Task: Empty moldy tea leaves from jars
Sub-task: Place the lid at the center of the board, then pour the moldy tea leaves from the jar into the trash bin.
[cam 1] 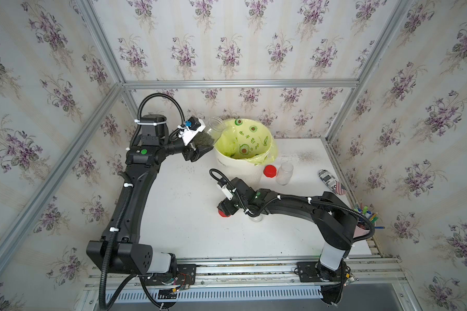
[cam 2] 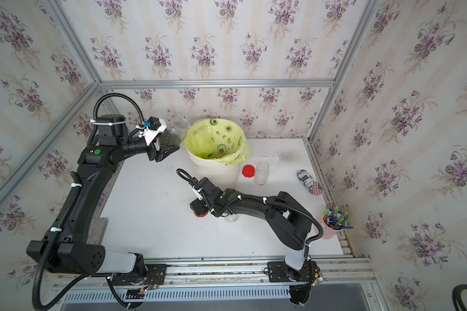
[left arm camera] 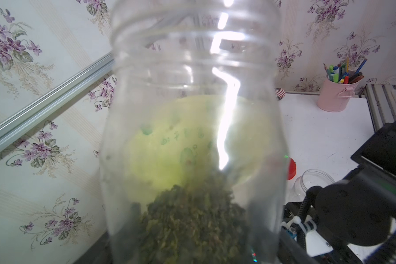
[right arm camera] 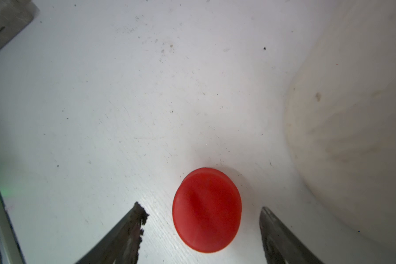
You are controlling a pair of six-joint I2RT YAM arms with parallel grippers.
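My left gripper is shut on an open clear jar, held tilted with its mouth up, just left of the white bin and its yellow-green liner. Dark tea leaves lie heaped in the lower part of that jar. My right gripper hangs open over a red lid lying flat on the table. Both fingers stand clear of the lid's sides. A second, empty jar stands lidless beside another red lid, right of the bin. A third jar shows partly under my right arm.
A pink cup of pens stands at the table's right edge. A patterned pouch lies farther back on the right. Tea crumbs are scattered behind the empty jar. Aluminium frame rails and papered walls close in three sides.
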